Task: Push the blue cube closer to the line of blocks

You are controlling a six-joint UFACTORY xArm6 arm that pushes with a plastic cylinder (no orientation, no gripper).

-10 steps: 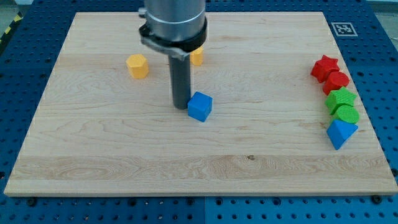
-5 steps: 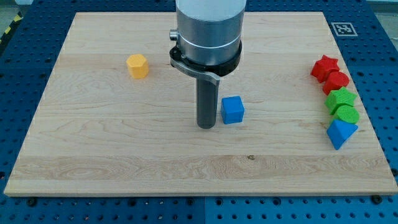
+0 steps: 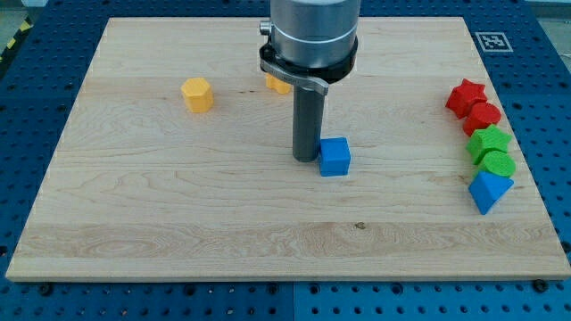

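Since we're reading the board from the view's left, the first thing we hit is a yellow hexagonal block (image 3: 197,94) sitting alone up near the top-left area, well apart from everything that matters here. A bit further right there's a yellow block (image 3: 276,84) mostly hidden behind the arm's housing, so we can't make out its shape.

Then comes my tip (image 3: 308,159), planted on the wooden board (image 3: 178,214) and touching, or as good as touching, the left face of the blue cube (image 3: 335,157). There's no jaw on this thing, just a bare rod, so nothing is gripped or clamped; it only leans on the cube from the side. That placement makes sense to us: the line of blocks is off at the view's right, so being on the cube's left side sets up a shove straight toward it.

The blue cube itself sits around the middle of the board, a little right of centre, and it's well apart from the line.

At the far right edge we get the line, top to bottom: red star (image 3: 465,95), another red block (image 3: 484,116), green star (image 3: 488,142), a rounder green block (image 3: 498,163), and a blue triangular block (image 3: 489,191) at the bottom. We'd say there's plenty of pushing left to do.
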